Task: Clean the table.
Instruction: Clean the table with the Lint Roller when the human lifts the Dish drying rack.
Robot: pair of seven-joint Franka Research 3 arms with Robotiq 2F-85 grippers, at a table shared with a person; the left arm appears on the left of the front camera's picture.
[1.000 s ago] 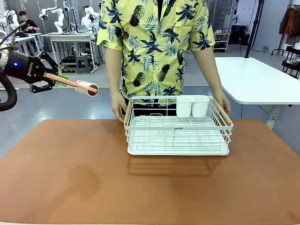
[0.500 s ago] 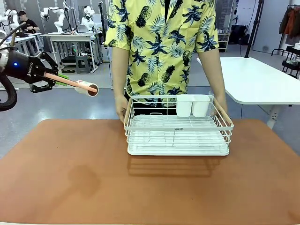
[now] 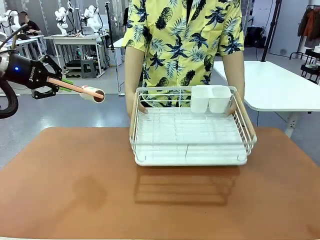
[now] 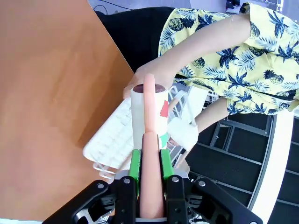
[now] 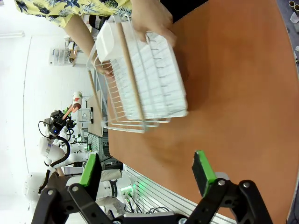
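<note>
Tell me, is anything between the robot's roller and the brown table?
Yes, partly: the white rack, tilted in a person's hands, covers the table's far middle. Between the roller in the left gripper and the table's left side, nothing visible stands.

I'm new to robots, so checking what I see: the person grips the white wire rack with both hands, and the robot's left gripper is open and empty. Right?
Not quite. The left gripper is shut on the pink handle of a lint roller, as the left wrist view shows. The person does grip the white wire rack with both hands.
</note>
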